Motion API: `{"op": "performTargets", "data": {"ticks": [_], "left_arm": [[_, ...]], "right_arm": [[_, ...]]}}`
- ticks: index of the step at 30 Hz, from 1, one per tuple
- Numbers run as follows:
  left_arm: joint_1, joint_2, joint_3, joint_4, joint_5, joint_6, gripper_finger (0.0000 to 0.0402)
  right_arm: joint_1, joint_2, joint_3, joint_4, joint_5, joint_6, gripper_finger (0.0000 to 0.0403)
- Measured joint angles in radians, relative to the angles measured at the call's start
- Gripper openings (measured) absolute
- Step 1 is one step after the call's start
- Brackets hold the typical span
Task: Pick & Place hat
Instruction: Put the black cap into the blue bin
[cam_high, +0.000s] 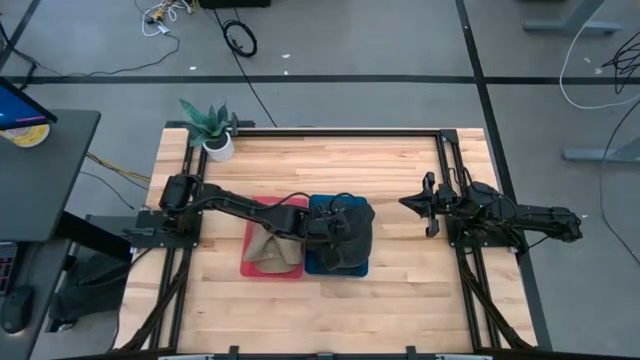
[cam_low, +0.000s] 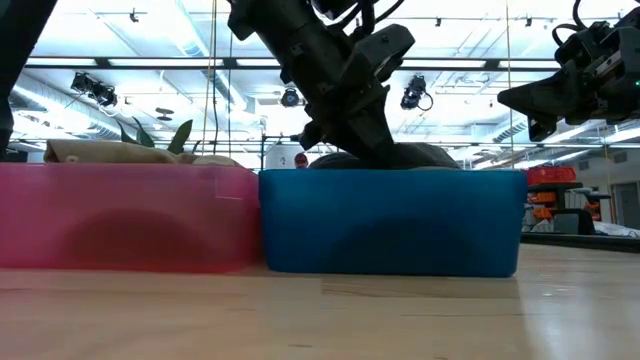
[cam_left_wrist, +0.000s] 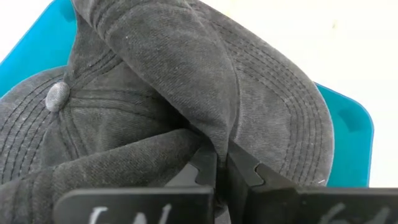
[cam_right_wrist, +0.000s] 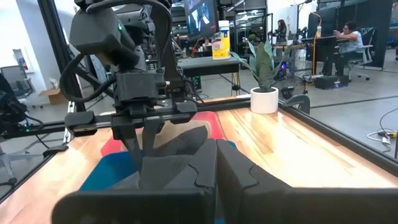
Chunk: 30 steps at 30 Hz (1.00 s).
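A dark grey cap (cam_left_wrist: 155, 74) lies in the blue tray (cam_high: 318, 262) at the table's middle. Its button (cam_left_wrist: 57, 96) and stitched brim (cam_left_wrist: 292, 106) show in the left wrist view, and in the low view its crown (cam_low: 425, 155) rises just over the tray's rim. My left gripper (cam_left_wrist: 217, 163) reaches in from the table's left and is shut on the cap. My right gripper (cam_high: 405, 203) hangs shut and level at the table's right side, touching nothing. My left gripper pinches a raised fold of the cap's cloth (cam_left_wrist: 214, 134), where the crown meets the brim, between its two fingers. The fingers (cam_low: 375, 145) come slanting down from the table's left. The cap sits inside the blue tray; the tray wall hides whether its underside rests there.
A pink tray (cam_high: 252, 268) holding a tan hat (cam_high: 272, 248) stands against the blue tray's left side. A potted plant (cam_high: 212, 130) stands at the far left corner. Black metal rails (cam_high: 340, 130) frame the wooden table top.
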Motion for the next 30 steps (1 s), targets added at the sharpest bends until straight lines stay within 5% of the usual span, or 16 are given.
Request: {"op": "performTargets", "data": {"ticks": [14,30], "left_arm": [[0.015,0.005,-0.002,0.005,0.039,0.044,0.0044],[0.012,-0.118,-0.01,-0.052,0.087,0.07,0.023]], "right_arm": [[0.0,0.0,0.0,0.0,0.0,0.0,0.0009],[0.0,0.0,0.0,-0.001,0.0,0.0,0.0009]]}}
